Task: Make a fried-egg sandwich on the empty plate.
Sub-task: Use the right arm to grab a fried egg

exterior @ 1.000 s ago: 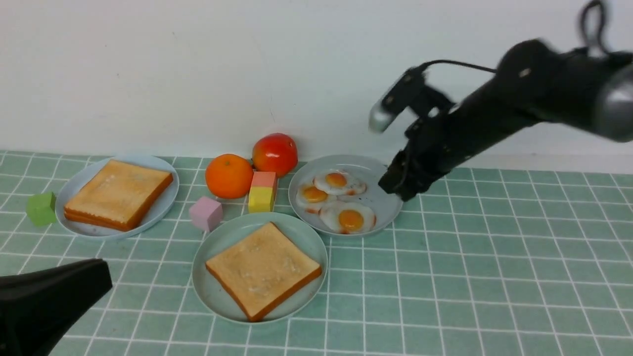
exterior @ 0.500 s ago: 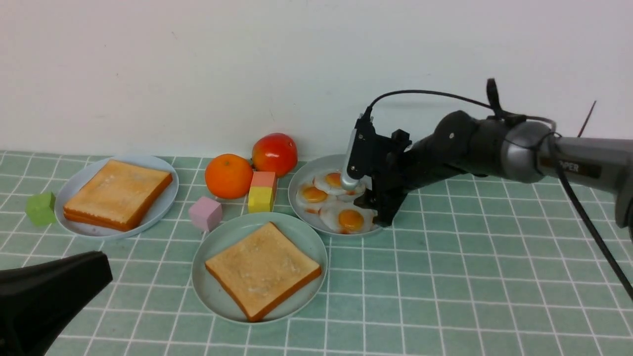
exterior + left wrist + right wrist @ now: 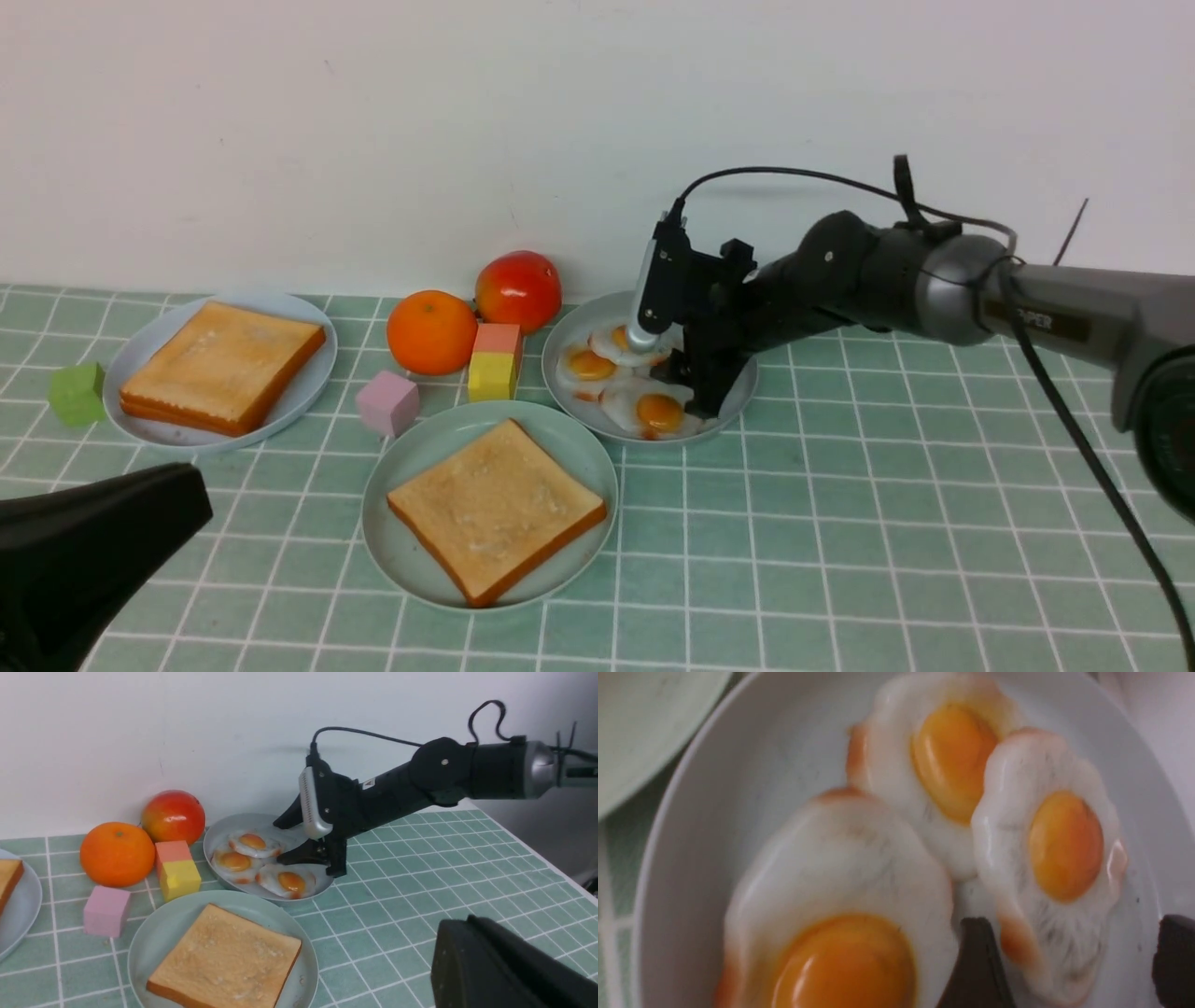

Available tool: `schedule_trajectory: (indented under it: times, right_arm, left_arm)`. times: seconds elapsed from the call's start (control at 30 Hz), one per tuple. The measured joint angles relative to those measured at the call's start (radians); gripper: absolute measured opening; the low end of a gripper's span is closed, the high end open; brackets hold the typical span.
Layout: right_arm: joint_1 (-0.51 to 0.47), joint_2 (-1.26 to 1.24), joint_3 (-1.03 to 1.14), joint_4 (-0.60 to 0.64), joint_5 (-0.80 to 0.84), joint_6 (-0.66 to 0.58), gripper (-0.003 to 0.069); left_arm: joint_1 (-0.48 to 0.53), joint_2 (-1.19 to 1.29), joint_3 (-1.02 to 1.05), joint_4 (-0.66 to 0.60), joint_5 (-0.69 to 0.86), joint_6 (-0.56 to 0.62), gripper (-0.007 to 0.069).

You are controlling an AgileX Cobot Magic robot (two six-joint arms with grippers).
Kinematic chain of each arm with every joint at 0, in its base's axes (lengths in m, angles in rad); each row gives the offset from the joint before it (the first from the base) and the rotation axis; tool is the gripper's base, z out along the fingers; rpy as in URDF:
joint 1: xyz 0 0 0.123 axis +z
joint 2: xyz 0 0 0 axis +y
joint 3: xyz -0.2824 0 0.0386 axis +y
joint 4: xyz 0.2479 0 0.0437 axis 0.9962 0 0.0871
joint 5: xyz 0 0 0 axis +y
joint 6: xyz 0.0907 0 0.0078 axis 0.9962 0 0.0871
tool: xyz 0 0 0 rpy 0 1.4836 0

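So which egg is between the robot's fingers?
The fried egg nearest the wall, at the back of the egg plate. The open right gripper straddles its edge; the left egg and front egg lie outside it.

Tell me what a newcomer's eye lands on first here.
The black right gripper, fingers open, hovers over three glossy white toy fried eggs with orange yolks on the pale blue-grey round plate, right of centre at the back. In front lies a square golden toast slice on the mint-green plastic plate. A round orange fruit sits left of the eggs.
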State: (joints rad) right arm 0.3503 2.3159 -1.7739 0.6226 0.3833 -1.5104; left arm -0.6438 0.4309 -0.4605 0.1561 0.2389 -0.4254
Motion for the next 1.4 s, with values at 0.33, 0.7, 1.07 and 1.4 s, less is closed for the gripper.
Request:
schedule_trajectory:
  times: [0.33,0.7,1.07,1.4]
  right_arm:
    - [0.000,0.022,-0.036,-0.032,0.031,0.017,0.0493]
    - [0.000,0.060,-0.060,-0.074,0.017,0.019,0.0407]
    - [0.000,0.078,-0.067,-0.103,0.000,-0.047,0.0098]
    - [-0.001,-0.003,-0.053,-0.145,0.191,0.038,0.0098]
  left_arm:
    - [0.000,0.000,0.000,0.000,-0.002,0.000,-0.0013]
    - [0.000,0.000,0.000,0.000,-0.002,-0.029,-0.0013]
    - [0.000,0.000,0.000,0.000,-0.002,-0.046,-0.0013]
    - [0.000,0.000,0.000,0.004,0.000,-0.048,-0.0013]
